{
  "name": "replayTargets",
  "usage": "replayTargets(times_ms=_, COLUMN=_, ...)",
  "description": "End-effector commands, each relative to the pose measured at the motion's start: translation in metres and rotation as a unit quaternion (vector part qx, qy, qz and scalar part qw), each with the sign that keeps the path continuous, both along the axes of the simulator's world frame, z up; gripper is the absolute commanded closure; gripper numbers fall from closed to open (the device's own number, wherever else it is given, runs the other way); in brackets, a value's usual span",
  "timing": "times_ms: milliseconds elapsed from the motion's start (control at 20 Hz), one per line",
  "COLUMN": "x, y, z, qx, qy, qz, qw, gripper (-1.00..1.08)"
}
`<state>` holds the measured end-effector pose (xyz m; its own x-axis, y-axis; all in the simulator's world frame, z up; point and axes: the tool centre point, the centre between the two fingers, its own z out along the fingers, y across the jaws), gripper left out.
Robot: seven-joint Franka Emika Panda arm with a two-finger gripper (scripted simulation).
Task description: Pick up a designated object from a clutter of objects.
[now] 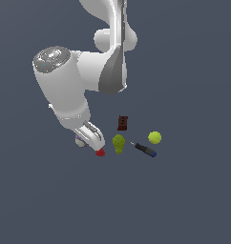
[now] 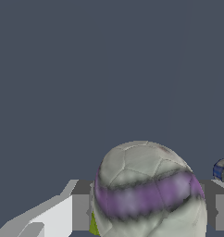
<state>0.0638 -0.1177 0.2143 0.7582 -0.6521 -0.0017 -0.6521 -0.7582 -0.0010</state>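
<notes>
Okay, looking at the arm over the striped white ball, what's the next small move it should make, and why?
Probably close the gripper on the white ball with the purple stripe. In the wrist view the ball sits between the two fingers, filling the space between them, and the exterior view shows the hand down at the ball, beside the strawberry. Whether the pads already touch it isn't clear.

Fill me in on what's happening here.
A simulated Panda arm has its gripper down at the white ball with a purple stripe, which sits between the fingers; whether they are clamped is unclear. The strawberry, pear-like fruit, screwdriver, yellow-green ball and dark box lie nearby.
</notes>
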Motion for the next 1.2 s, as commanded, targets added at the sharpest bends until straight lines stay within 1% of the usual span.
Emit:
replayTargets(times_ms=0, x=-0.005, y=-0.017, z=0.028, qx=0.0, qy=0.0, qz=0.0, qw=1.0, gripper=1.08)
replayTargets(times_ms=300, x=-0.014, y=-0.053, z=0.087, qx=0.0, qy=0.0, qz=0.0, qw=1.0, gripper=1.08)
replayTargets(times_ms=550, x=-0.018, y=-0.075, z=0.122, qx=0.0, qy=0.0, qz=0.0, qw=1.0, gripper=1.08)
replayTargets(times_ms=850, x=-0.019, y=-0.089, z=0.146, qx=-0.001, qy=0.0, qz=0.0, qw=1.0, gripper=1.08)
replayTargets(times_ms=1150, x=-0.019, y=-0.093, z=0.15, qx=-0.001, qy=0.0, qz=0.0, qw=1.0, gripper=1.08)
